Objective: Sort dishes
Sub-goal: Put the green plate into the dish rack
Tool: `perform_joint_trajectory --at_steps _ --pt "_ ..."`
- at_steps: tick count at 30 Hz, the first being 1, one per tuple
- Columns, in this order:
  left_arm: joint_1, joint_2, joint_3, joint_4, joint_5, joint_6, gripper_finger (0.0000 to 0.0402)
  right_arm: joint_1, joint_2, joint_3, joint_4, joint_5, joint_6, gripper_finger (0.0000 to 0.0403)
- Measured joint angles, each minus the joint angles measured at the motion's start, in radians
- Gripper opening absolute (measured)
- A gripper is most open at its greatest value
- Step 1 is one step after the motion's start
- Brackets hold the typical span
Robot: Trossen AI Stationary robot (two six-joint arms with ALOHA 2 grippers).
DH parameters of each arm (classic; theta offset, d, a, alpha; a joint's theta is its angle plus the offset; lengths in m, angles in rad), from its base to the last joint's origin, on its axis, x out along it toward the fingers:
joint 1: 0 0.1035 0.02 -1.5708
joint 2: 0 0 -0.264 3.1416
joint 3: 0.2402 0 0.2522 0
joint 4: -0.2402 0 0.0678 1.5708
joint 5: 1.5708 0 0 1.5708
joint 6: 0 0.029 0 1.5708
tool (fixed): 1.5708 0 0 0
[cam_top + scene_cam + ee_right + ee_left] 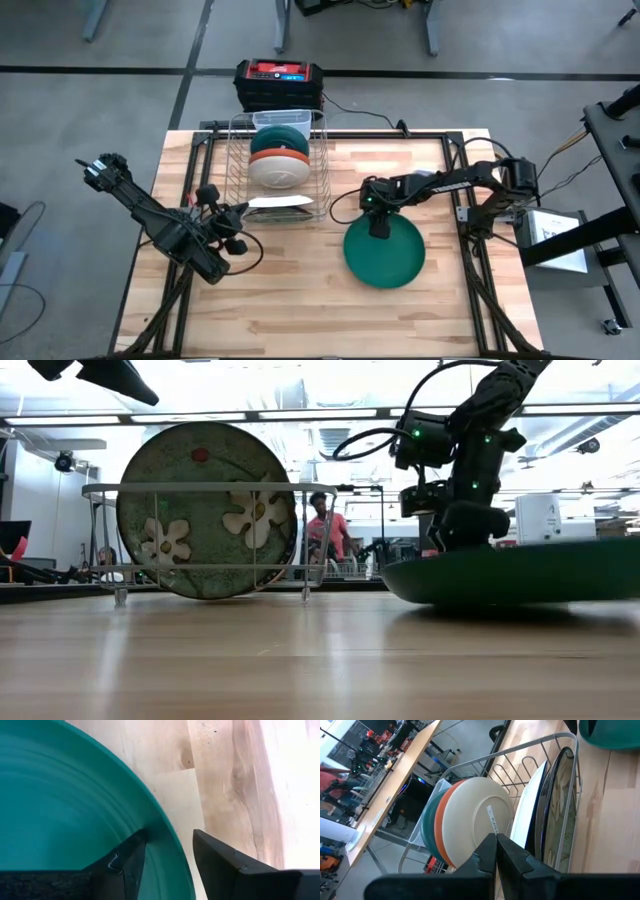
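One teal plate lies flat on the tabletop. One wire rack holds five dishes on edge: a teal one, an orange one, a cream one, a white plate and a floral green plate.

Glossy teal plate, wire rack, wooden table
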Motion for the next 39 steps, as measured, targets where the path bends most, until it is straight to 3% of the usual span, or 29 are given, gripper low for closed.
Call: perform_joint_trajectory --at_steps 11,18,24,32,35,39 --pt "0.000 0.000 0.000 0.000 0.000 0.005 0.0000 0.000 -0.021 0.002 0.021 -0.014 -0.064 0.0011" --pt "0.000 0.000 0.000 -0.004 -0.016 0.008 0.0000 0.000 -0.128 0.000 -0.006 0.005 -0.103 0.0003" --pt "0.000 0.000 0.000 -0.006 -0.079 0.034 0.0000 0.000 -0.341 -0.001 -0.023 0.122 -0.209 0.0000" --pt "0.000 0.000 0.000 -0.033 -0.104 0.039 0.0000 0.029 -0.657 -0.001 0.020 0.318 -0.546 0.0000" --pt "0.000 0.000 0.000 -0.046 -0.108 0.038 0.0000 0.036 -0.739 -0.001 0.108 0.326 -0.701 0.0000" --pt "0.000 0.000 0.000 -0.085 -0.187 0.036 0.0000 0.046 -0.794 -0.001 0.237 0.322 -0.938 0.0000"
